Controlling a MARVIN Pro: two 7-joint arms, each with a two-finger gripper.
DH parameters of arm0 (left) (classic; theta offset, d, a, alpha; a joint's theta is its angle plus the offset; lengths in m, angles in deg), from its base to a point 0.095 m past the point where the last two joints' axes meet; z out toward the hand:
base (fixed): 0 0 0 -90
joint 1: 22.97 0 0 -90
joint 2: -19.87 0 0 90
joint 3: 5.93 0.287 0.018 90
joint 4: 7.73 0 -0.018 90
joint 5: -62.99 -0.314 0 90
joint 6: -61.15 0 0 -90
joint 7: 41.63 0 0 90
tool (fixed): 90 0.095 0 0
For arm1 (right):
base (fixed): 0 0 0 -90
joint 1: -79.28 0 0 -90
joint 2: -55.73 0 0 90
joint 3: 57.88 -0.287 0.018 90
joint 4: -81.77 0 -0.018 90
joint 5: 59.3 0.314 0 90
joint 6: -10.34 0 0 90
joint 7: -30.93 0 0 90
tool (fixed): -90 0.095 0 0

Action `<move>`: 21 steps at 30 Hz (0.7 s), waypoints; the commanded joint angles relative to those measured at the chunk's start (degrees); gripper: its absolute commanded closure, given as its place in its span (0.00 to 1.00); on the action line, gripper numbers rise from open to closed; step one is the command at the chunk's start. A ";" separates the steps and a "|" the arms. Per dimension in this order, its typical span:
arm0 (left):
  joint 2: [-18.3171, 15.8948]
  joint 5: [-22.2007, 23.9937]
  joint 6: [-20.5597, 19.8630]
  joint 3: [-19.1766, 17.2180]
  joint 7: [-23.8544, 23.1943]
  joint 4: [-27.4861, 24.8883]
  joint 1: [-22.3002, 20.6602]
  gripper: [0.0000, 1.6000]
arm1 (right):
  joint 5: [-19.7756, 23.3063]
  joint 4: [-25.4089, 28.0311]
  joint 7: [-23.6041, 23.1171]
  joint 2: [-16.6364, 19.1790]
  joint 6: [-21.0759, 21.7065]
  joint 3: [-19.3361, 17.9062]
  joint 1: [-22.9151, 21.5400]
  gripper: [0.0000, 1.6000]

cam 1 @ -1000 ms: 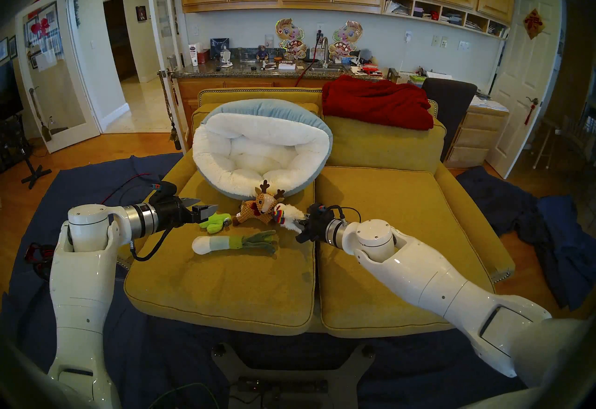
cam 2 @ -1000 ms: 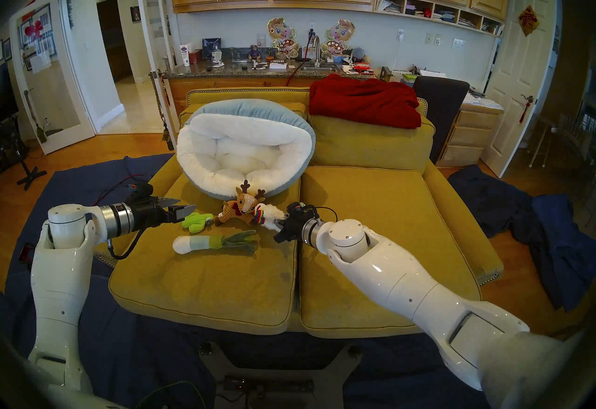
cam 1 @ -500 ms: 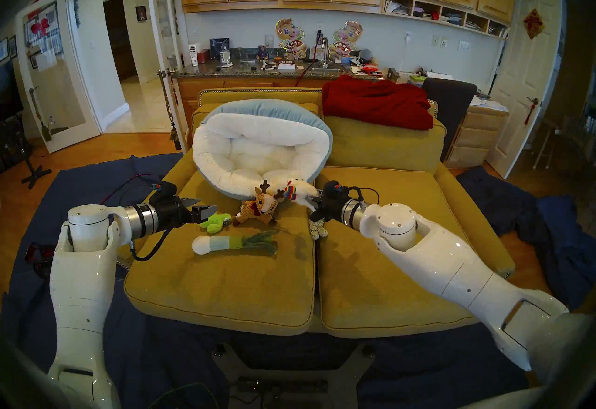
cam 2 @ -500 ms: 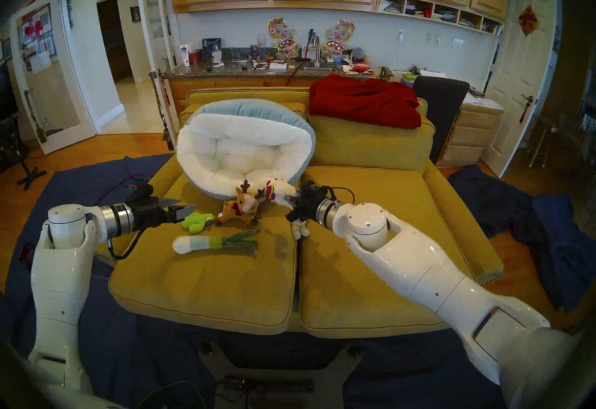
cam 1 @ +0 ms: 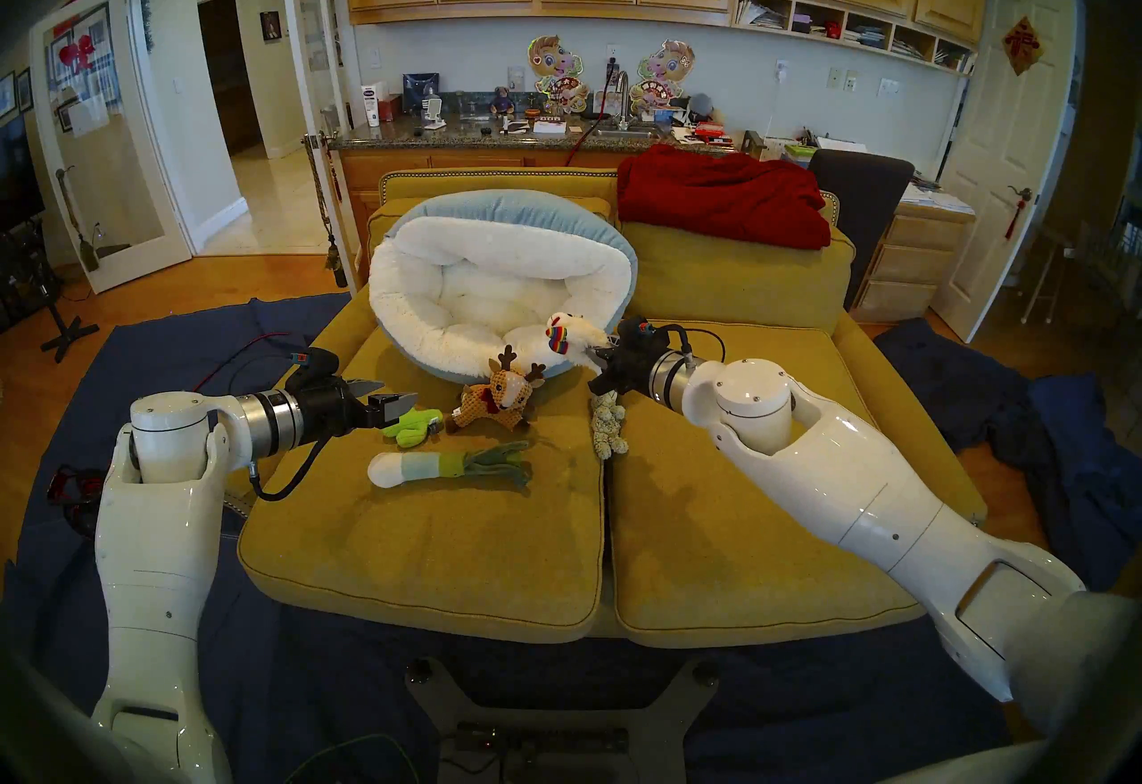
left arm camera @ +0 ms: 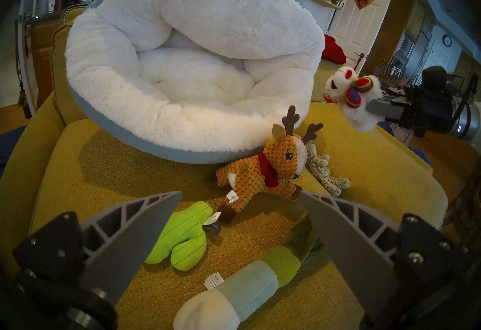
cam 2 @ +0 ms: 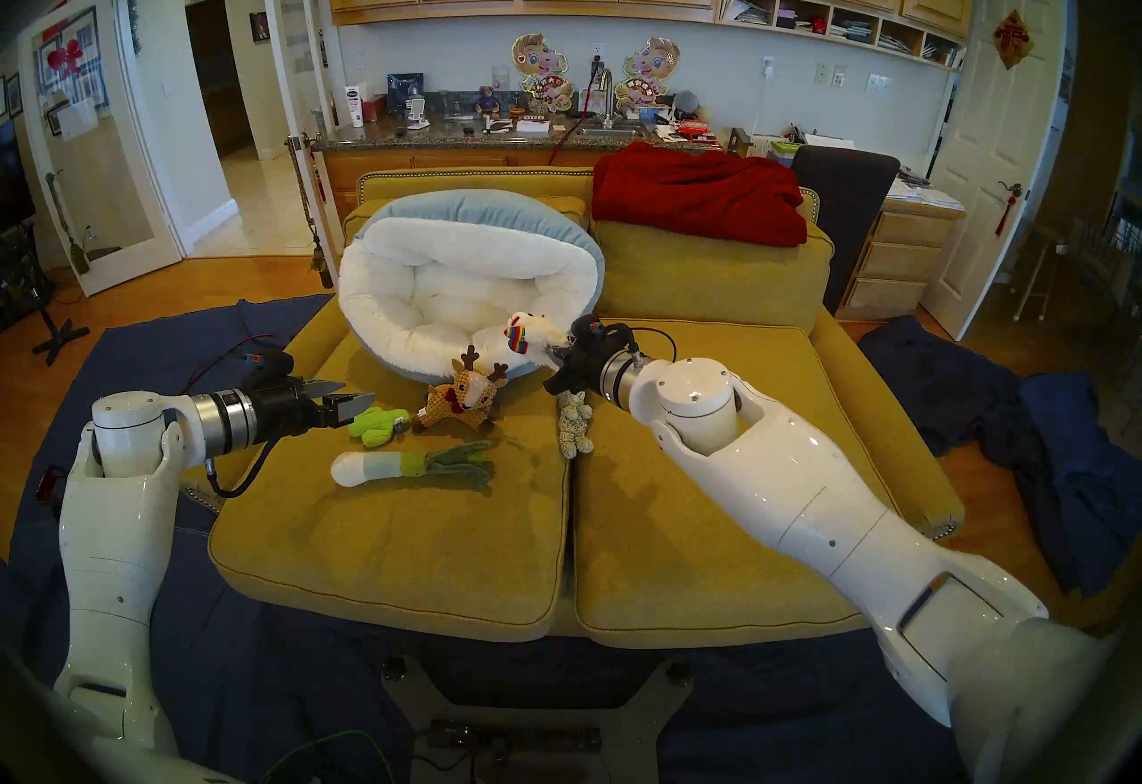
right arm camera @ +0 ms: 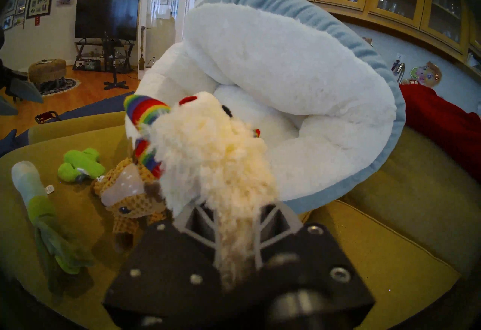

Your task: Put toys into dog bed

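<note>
Our right claw (right arm camera: 235, 220) clenched on the white fluffy toy (right arm camera: 208, 155), dog bed (right arm camera: 307, 92) just beyond it, reindeer (right arm camera: 127, 202) below-left, our left claw (left arm camera: 239, 194) spread wide above the cactus (left arm camera: 184, 235)

Five small plush toys are counted: one brown knitted reindeer (cam 1: 497, 393), one lime-green cactus (cam 1: 413, 427), one white-and-green leek (cam 1: 445, 463), one white fluffy animal with rainbow accents (cam 1: 571, 339), one grey-beige lumpy plush (cam 1: 607, 430). One round white-and-blue cushioned dog bed (cam 1: 432, 332), one folded red blanket (cam 1: 723, 196), two yellow seat cushions (cam 1: 420, 554) and two end effectors are listed.

Yellow sofa (cam 1: 432, 548): dog bed (cam 1: 494, 270), toys (cam 1: 451, 464)
</note>
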 commanded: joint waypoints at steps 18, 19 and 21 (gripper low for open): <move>-0.20 0.38 0.19 -0.19 -0.14 -1.20 -1.41 0.00 | -3.10 -10.42 -0.79 -12.20 -2.07 1.46 -10.90 1.00; -0.20 0.38 0.19 -0.19 -0.14 -1.21 -1.41 0.00 | -3.28 -11.28 -0.93 -12.68 -2.26 1.88 -11.51 1.00; -0.20 0.37 0.19 -0.18 -0.14 -1.20 -1.40 0.00 | -3.84 -12.87 -1.09 -13.86 -2.48 2.25 -12.45 1.00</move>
